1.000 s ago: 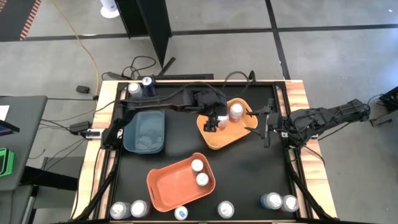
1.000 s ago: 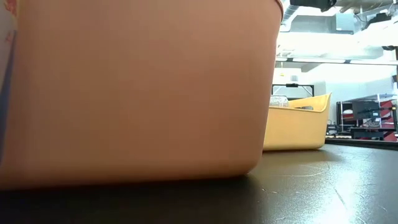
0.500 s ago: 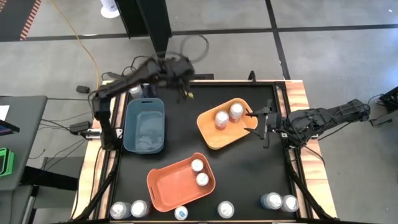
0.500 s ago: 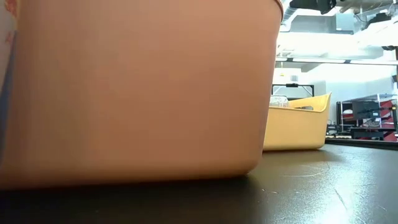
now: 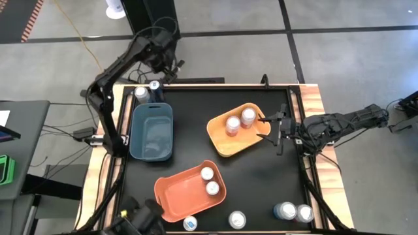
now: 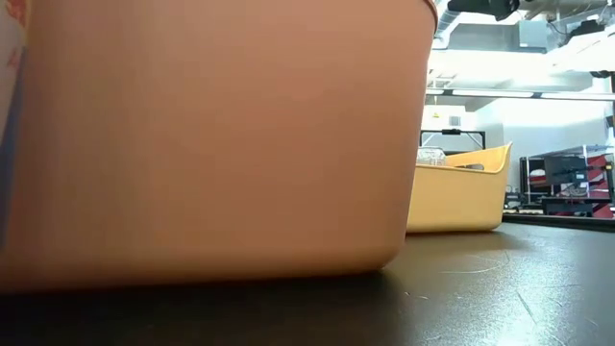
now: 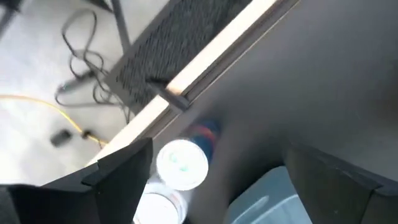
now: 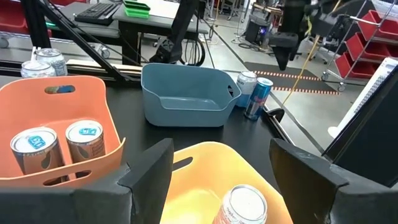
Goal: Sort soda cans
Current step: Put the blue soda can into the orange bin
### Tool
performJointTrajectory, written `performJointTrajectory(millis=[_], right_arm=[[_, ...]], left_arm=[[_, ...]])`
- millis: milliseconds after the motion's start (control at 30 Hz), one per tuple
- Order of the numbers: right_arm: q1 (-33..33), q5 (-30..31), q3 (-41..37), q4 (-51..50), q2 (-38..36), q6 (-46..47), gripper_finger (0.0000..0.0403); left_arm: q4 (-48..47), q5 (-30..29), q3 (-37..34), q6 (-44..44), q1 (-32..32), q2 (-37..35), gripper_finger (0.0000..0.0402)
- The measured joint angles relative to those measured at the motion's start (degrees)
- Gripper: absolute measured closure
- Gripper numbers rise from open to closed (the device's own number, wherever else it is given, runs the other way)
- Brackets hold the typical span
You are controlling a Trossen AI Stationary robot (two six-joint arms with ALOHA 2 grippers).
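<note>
My left gripper (image 5: 167,67) hangs open above the table's far left corner, over two soda cans (image 5: 140,93) (image 5: 155,85) standing there. In the left wrist view its fingers (image 7: 121,177) frame the can tops (image 7: 182,163) from above without touching. The yellow bin (image 5: 219,140) holds two cans (image 5: 233,124) (image 5: 247,116). Two more cans (image 5: 207,173) (image 5: 212,188) stand in the orange bin (image 5: 176,199). The blue bin (image 5: 151,130) shows no can inside. My right gripper (image 5: 277,130) waits open at the yellow bin's right side.
Several cans (image 5: 236,219) (image 5: 284,210) stand along the near edge. A dark shape (image 5: 145,219) covers the near left corner. In the low view the orange bin's wall (image 6: 211,144) fills most of the picture, with the yellow bin (image 6: 461,187) behind. Bare table lies right of the orange bin.
My left gripper has swung from over the yellow bin toward the table's far left corner, rolling as it went, and stays open. Two cans stand in the yellow bin. A dark shape has come over the cans at the near left corner.
</note>
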Motion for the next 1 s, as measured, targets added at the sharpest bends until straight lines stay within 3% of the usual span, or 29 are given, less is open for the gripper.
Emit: performJointTrajectory(millis=[100, 433, 800, 1000], right_arm=[[0.00, 0.00, 0.00, -0.02, 0.00, 0.00, 0.0121], [0.00, 0.00, 0.00, -0.02, 0.00, -0.02, 0.0121], [0.00, 0.00, 0.00, -0.20, 0.00, 0.90, 0.0121], [0.00, 0.00, 0.00, -0.22, 0.00, 0.90, 0.0121]], left_arm=[[0.47, 2.88, -3.03, 2.05, 2.55, -0.04, 0.0046], [2.56, 2.31, -12.42, 7.00, 6.35, 0.00, 0.0046], [6.91, 1.92, -16.67, 7.77, 9.72, 0.00, 0.0046], [7.65, 4.45, -16.73, 7.82, 10.11, 0.00, 0.0046]])
